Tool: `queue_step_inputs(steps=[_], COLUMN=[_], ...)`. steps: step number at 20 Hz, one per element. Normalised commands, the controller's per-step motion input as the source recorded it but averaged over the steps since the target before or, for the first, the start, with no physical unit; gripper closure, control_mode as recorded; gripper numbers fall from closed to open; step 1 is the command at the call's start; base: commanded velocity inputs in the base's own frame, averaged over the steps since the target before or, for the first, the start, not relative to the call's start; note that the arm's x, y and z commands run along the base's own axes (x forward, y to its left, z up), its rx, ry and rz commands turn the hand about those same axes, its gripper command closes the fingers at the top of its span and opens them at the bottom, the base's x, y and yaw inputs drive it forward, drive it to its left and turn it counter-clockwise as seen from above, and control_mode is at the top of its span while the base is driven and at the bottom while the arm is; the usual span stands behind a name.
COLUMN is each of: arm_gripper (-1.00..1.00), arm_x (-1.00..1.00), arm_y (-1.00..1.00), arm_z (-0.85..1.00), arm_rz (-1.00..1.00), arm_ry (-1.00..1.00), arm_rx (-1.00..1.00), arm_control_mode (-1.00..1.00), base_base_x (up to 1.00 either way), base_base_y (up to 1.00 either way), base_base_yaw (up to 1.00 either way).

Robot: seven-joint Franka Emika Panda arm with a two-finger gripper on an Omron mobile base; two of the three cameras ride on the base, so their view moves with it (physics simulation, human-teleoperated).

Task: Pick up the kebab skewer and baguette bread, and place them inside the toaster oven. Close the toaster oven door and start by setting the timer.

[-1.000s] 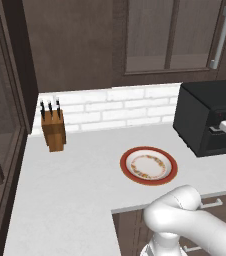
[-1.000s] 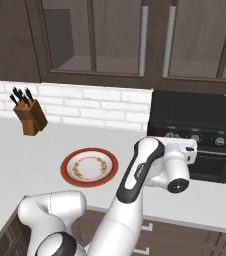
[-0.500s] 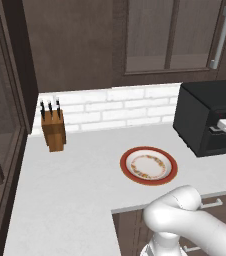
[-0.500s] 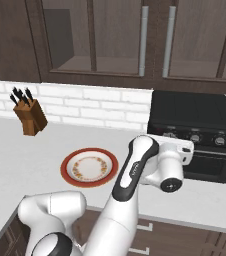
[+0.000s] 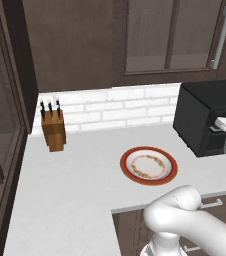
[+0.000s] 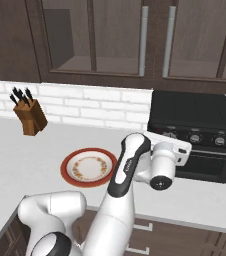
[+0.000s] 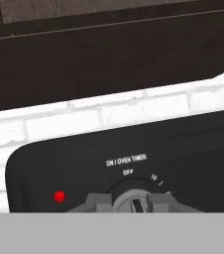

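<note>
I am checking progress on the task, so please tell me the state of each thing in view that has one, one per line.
toaster oven door: closed
timer: pincer fingertips on both sides of it
pincer: nearly shut, around the timer
red light: lit
plate: nothing on it
knife block: upright, knives in it

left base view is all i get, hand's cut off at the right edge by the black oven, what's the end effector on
observer: hand view: the end effector is shut on the small round silver-grey timer dial, under the ON / OVEN TIMER label.
operator: door closed
observer: right base view: the dark glass toaster oven door stands upright, shut against the boxy matte-black toaster oven.
operator: any light on
observer: hand view: a red dot shows left of the dial.
</note>
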Motion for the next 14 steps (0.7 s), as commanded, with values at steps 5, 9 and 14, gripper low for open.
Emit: queue_step_inputs(steps=[5, 9, 14], arm_gripper=[1.00, 1.00, 1.00], arm_x=[0.01, 0.00, 0.00], arm_y=[0.00, 0.00, 0.00], arm_z=[0.00, 0.00, 0.00], arm_rz=[-0.01, 0.00, 0.00], arm_ry=[0.00, 0.00, 0.02], arm_rx=[0.00, 0.00, 0.00], arm_control_mode=[-1.00, -1.00, -1.00], base_base_x=[0.00, 0.00, 0.00], base_base_y=[0.00, 0.00, 0.00], base_base_yaw=[0.00, 0.00, 0.00])
